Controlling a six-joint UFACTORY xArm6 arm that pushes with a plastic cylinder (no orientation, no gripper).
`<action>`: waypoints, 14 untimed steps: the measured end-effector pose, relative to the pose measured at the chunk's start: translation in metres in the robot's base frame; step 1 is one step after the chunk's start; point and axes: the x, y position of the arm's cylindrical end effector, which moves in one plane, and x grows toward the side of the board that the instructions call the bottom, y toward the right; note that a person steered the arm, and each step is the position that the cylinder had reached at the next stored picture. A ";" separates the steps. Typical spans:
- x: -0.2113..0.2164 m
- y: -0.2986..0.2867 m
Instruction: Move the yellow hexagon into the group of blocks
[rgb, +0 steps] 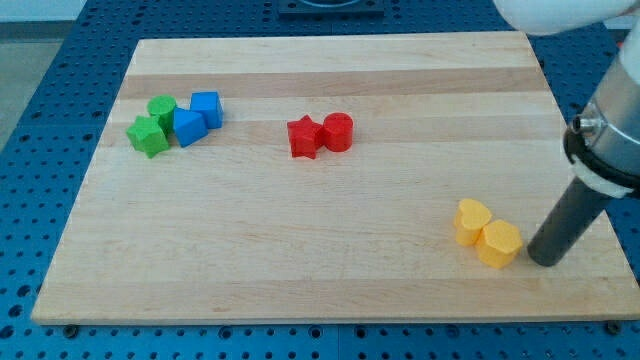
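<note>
The yellow hexagon (500, 243) lies near the view's bottom right of the wooden board (330, 250), touching a second yellow block (472, 221) of rounded shape on its upper left. My tip (545, 260) rests on the board just right of the yellow hexagon, with a small gap. At the view's upper left sits a group: two green blocks (148, 135) (162, 108) and two blue blocks (187, 127) (207, 108), all touching. Near the middle top a red star-like block (304, 136) touches a red cylinder (338, 131).
The board's right edge (590, 190) runs close behind my rod. A blue perforated table (40, 150) surrounds the board.
</note>
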 end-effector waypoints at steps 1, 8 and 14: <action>0.000 -0.025; 0.003 -0.203; -0.053 -0.287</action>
